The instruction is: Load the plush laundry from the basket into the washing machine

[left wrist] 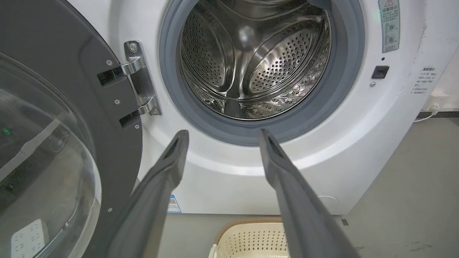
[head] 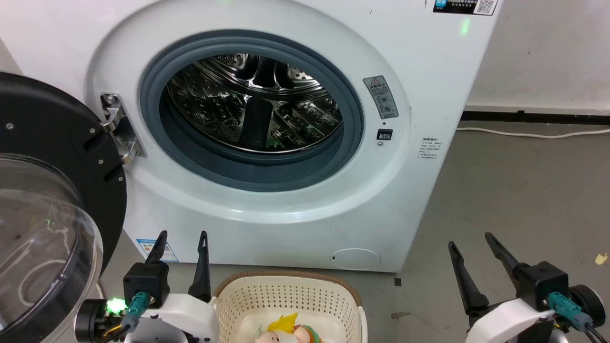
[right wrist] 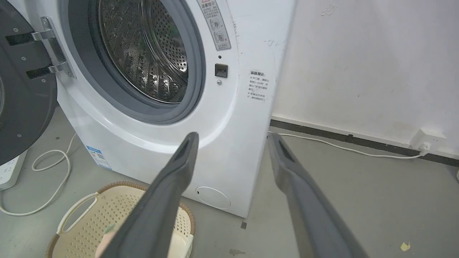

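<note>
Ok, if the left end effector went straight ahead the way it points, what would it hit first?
Probably the washing machine, at the lower lip of its grey gasket; the open left end effector aims there. Depth is unclear.

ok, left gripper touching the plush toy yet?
Apart. Head view: left gripper is open and points up outside the basket; the plush toy lies inside, untouched.

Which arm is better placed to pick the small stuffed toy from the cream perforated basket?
Left arm: its open jaws stand beside the basket holding the toy; the right arm is farther.
</note>
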Controlling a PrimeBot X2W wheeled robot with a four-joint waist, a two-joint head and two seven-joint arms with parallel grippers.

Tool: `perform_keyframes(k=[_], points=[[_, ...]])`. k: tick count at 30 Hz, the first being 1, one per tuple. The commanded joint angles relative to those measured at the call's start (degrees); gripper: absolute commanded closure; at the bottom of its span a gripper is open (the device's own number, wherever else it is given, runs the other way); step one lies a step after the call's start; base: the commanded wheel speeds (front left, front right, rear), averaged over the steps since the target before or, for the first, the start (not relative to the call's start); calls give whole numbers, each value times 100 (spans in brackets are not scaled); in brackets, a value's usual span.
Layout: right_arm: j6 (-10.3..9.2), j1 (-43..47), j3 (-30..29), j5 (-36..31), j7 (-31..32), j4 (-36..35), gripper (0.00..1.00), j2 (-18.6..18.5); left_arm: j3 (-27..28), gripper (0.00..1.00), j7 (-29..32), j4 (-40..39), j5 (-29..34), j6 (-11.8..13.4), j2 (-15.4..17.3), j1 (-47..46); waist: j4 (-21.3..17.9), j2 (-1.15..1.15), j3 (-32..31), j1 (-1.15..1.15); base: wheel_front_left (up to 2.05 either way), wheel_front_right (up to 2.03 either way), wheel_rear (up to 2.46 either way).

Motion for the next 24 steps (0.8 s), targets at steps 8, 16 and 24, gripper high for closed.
perform_keyframes(k=[8,16,24], points=[[-1,-65,-30,119,-149,-63,0,-1,-65,0,-150,56,-51,-40,2,-36,-74,0,212,0,0,0,0],[-1,-149,-30,159,-245,-127,0,-2,-121,0,-246,403,-75,-95,39,-189,-189,0,514,0,0,0,0],[-1,-238,-21,273,-340,-161,0,-2,-199,0,-291,914,-111,-155,89,-476,-320,0,856,0,0,0,0]])
